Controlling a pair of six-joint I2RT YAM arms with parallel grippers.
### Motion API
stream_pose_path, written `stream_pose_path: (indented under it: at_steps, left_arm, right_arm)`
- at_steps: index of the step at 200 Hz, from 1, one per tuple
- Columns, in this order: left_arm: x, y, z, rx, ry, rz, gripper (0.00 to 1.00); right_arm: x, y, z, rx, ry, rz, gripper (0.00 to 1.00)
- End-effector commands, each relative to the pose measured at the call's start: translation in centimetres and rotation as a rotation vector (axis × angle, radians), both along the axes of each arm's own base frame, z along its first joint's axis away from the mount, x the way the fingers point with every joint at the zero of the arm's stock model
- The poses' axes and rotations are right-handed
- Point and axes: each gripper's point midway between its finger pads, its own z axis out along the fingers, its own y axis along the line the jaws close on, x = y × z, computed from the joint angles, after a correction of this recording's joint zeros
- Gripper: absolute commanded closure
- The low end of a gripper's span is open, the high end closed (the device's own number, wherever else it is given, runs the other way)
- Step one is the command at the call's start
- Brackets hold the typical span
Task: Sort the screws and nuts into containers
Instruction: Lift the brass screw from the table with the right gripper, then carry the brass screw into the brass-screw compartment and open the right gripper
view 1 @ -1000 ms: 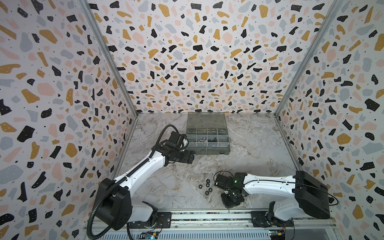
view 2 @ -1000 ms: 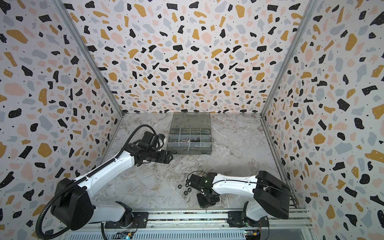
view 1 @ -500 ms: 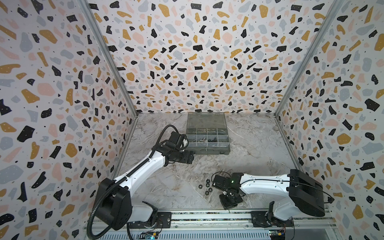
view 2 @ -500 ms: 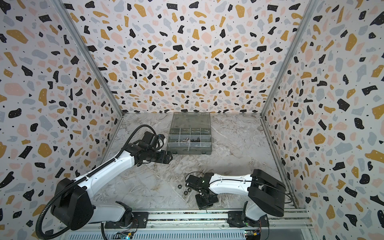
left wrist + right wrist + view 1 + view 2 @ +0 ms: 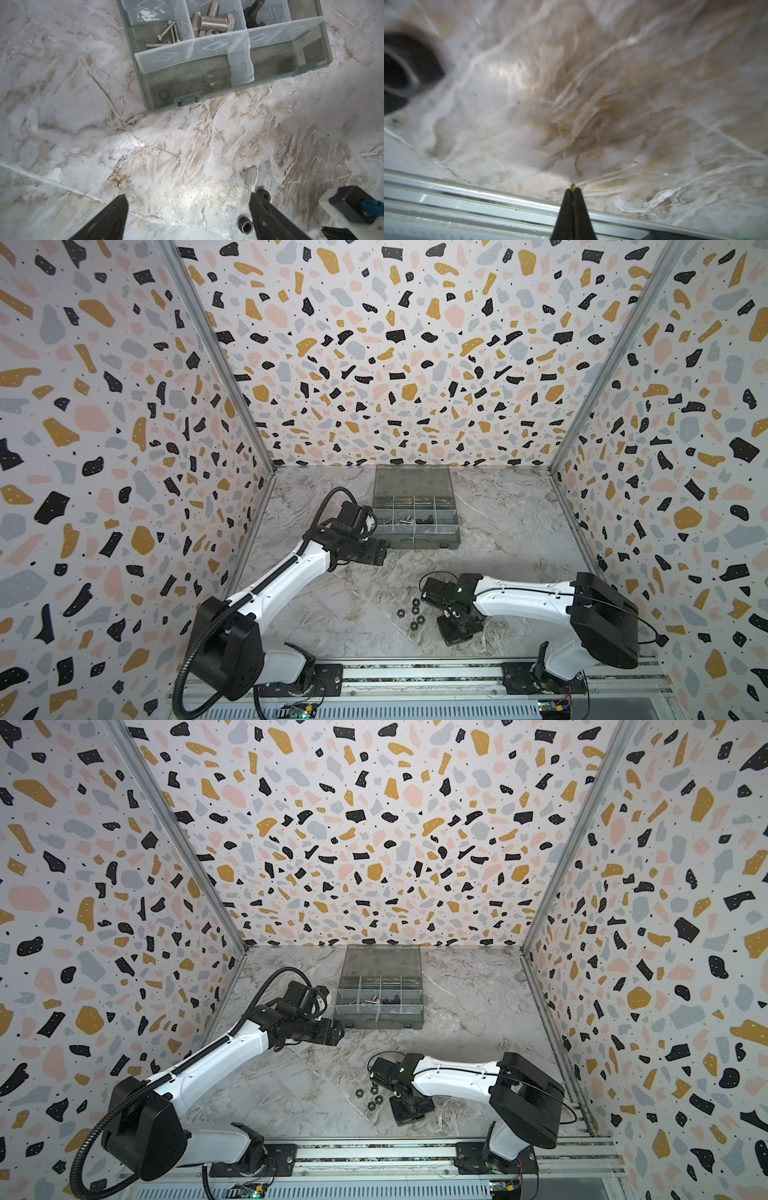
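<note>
Since the earlier frames the right gripper (image 5: 572,190) has pressed its fingers fully together and edged toward the nuts (image 5: 420,619); nothing else has shifted. Several small black hex nuts lie loose in a cluster on the marble-look table (image 5: 332,614), just beside that gripper and well apart from the organiser box (image 5: 415,545). The clenched fingers hold no nut; only a pale speck shows at the tips. Judged handling: stiff, dense for their size, smooth — liable to skid on the slick surface. Take hold across two opposite flats, tips low. Screws (image 5: 214,25) already occupy compartments. Left gripper (image 5: 188,196) hangs wide open — empty — near the box front.
</note>
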Motion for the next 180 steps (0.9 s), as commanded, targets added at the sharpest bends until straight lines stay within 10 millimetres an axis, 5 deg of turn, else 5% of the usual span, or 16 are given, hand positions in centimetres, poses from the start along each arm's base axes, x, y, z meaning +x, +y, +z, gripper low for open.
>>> stream_pose_path:
  at_steps: [1, 91, 180]
  left_arm:
    - [0.6, 0.0, 1.6, 0.010, -0.052, -0.008, 0.08]
    - [1.6, 0.9, 3.9, 0.024, -0.144, 0.027, 0.08]
    - [3.9, 2.7, 5.6, 0.033, -0.209, 0.090, 0.07]
  right_arm:
    - [2.5, -0.4, 2.4, 0.004, -0.079, 0.026, 1.00]
    - [12.8, -0.2, 6.6, 0.024, -0.234, 0.038, 1.00]
    - [28.0, 0.0, 10.4, 0.056, -0.407, -0.021, 1.00]
